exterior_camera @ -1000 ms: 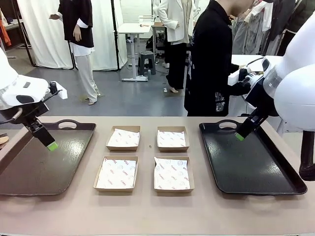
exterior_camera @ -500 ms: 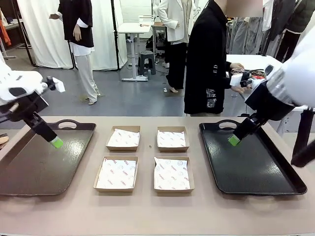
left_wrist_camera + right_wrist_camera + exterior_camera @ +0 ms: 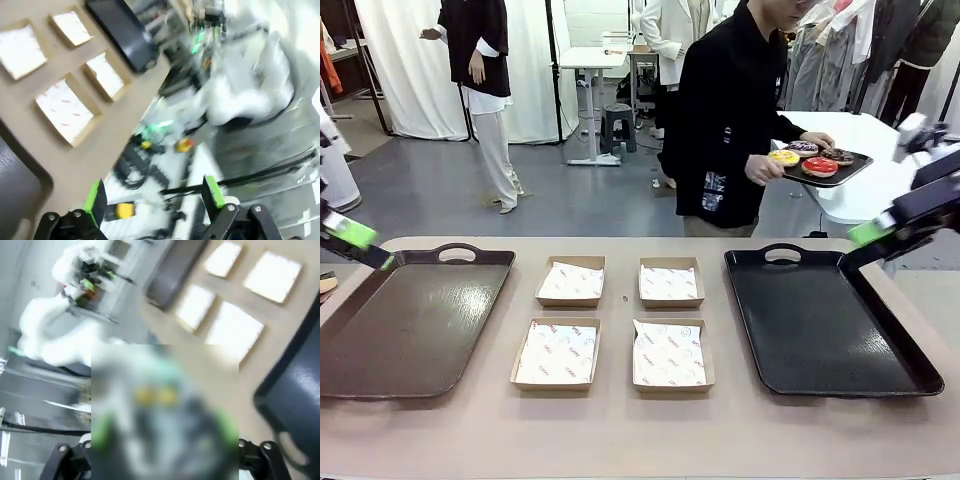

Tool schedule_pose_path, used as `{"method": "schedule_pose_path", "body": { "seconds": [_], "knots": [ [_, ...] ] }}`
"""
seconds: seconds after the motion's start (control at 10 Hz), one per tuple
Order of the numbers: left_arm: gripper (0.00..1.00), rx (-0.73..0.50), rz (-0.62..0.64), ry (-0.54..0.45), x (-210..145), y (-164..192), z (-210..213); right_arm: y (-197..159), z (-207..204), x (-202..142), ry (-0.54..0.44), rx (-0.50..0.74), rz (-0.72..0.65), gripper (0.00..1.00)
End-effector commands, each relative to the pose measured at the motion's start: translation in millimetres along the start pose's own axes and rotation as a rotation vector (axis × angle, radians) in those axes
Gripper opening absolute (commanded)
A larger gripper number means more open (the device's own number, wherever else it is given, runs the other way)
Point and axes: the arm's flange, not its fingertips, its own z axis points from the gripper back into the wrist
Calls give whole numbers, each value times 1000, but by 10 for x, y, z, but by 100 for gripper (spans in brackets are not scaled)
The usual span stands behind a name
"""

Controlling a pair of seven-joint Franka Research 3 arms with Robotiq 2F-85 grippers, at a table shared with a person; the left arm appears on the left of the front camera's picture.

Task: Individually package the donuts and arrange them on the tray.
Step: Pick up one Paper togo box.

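Both arms are drawing back from over the trays compared with a second ago. Your left tool (image 3: 352, 233) is now sitting out past the far left corner of the brown tray (image 3: 410, 330). Your right tool (image 3: 872, 235) is riding beyond the far right corner of the black tray (image 3: 830, 330). The person (image 3: 725, 120), facing away a moment back, is now turning toward the desk (image 3: 620, 430) and carrying a small dark serving tray (image 3: 858, 160) at the far right.

You are looking at a task that is only just starting. All four donuts (image 3: 820, 166) are riding on that serving tray in the person's hands, well apart from the desk: red, yellow, purple and brown, none boxed. Four paper-lined boxes (image 3: 669, 353) are waiting in a two-by-two block between the two big trays, each showing only its white liner. Both big trays are lying bare.

Your left tool is standing open, its green pads (image 3: 212, 192) spread wide with nothing between them in the left wrist view. Your right tool is also looking open and is carrying nothing, though its own wrist view is badly smeared. Everything is still waiting for you: getting each donut into its own box, then lining the boxes up on a tray. Which of the two trays is meant cannot be told from here.
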Motion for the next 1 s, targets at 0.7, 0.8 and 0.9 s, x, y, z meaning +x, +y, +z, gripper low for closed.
{"method": "schedule_pose_path", "body": {
  "seconds": [0.7, 0.8, 0.9],
  "knots": [
    [100, -46, 478, -263, -273, 979, 938, -913, 1148, -335, -353, 95, -467, 100],
    [100, -50, 481, -276, -365, 1015, 981, -1011, 1266, -414, -393, 101, -504, 100],
    [100, -50, 481, -283, -446, 1023, 1019, -1105, 1345, -488, -420, 104, -538, 100]
  ]
}}
